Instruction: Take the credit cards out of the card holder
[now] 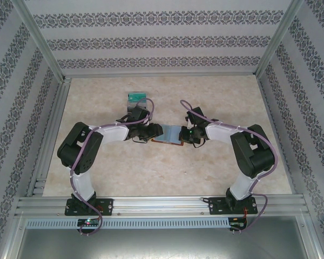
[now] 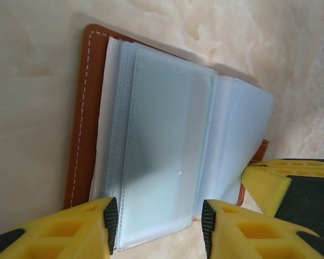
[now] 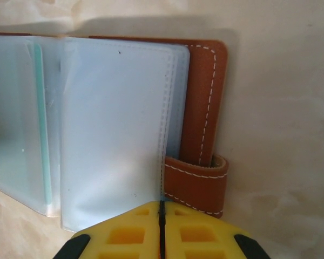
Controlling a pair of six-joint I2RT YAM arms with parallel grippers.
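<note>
Where the white left arm (image 1: 105, 134) and the white right arm (image 1: 227, 129) bend in toward each other over the pale marbled surface (image 1: 232, 167), the small brown leather card holder (image 1: 167, 133) lies opened out flat, cover down, directly between them. Its clear, blue-tinted plastic sleeves (image 2: 162, 140) fan up from the spine. The white-stitched leather cover shows as a border along the outer edges.

The left fingers (image 2: 92, 226), yellow with black pads, stand apart. Seen from the left wrist, the end of the topmost sleeve sits in the gap between them, with each pad just beside one of its side edges. I cannot tell whether the pads actually press on it. Off to one side in that view, a yellow tip of the right fingers (image 2: 264, 186) is at the holder's far edge, near the corner of the cover.

From the right wrist, the right fingers are pressed together, with only a thin seam between them. They sit at the holder's edge where a sleeve's border meets the stitched brown leather strap loop (image 3: 197, 183). The sleeve's edge runs in under them, and I cannot tell whether anything is pinched in the seam. A thin teal strip (image 3: 40, 124) shows through the next sleeve over.

Further back on the surface, well apart from the holder and beyond the left arm's wrist, sits a small clear grey box with a teal card inside (image 1: 136, 97).
</note>
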